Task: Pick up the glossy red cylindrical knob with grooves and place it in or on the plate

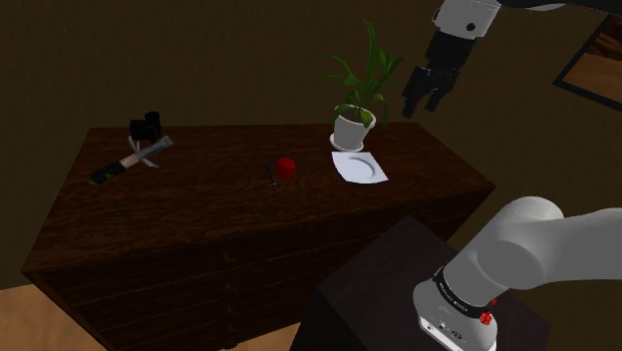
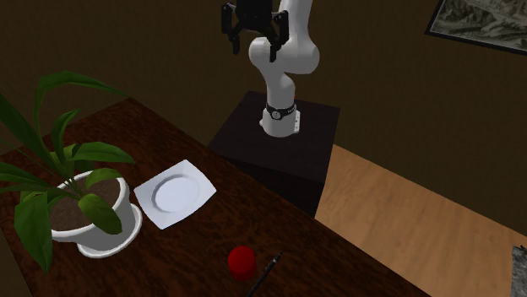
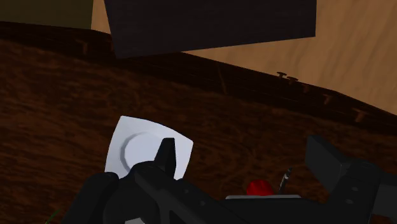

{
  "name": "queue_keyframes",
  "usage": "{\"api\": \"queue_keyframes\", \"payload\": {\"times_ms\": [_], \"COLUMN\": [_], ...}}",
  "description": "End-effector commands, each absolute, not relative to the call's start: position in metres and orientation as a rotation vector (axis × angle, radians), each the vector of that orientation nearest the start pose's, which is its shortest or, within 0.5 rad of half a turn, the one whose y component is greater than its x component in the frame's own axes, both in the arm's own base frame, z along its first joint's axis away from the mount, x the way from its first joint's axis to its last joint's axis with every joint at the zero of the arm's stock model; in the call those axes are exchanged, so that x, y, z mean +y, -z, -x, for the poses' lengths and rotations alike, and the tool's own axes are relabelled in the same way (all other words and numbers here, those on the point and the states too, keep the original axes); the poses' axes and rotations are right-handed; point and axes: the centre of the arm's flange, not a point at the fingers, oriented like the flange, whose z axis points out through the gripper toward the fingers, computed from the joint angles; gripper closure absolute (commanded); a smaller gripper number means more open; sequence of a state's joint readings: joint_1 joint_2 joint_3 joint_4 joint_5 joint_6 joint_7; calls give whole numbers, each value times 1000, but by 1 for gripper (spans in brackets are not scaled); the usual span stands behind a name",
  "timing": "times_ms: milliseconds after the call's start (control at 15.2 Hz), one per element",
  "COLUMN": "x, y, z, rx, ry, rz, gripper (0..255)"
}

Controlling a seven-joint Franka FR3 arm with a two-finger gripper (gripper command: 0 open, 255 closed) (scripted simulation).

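Dresser (image 1: 229,204) of dark wood, plate (image 1: 360,167), wooden floor (image 2: 397,211)

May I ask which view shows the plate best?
The second exterior view: the plate lies whole and near, beside the pot. The shoulder view shows it small; in the wrist view the hand covers part.

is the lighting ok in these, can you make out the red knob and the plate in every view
Shoulder view: dim all over, the dark table barely separates from the wall, yet the red knob and white plate stand out. Second exterior view: somewhat brighter, the plate the brightest patch. Wrist view: wood grain reads clearly, the knob shows between the open fingers of the black gripper.
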State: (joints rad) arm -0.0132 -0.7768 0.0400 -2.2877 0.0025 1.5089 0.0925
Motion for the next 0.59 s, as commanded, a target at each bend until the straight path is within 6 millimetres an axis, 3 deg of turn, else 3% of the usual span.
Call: {"api": "queue_keyframes", "payload": {"times_ms": [0,528], "x": [13,24], "y": [-614,-540], "z": [-303,-377], "rx": [122,56], "ry": [-2,-2], "rz": [3165,3160], "gripper": [0,0]}}
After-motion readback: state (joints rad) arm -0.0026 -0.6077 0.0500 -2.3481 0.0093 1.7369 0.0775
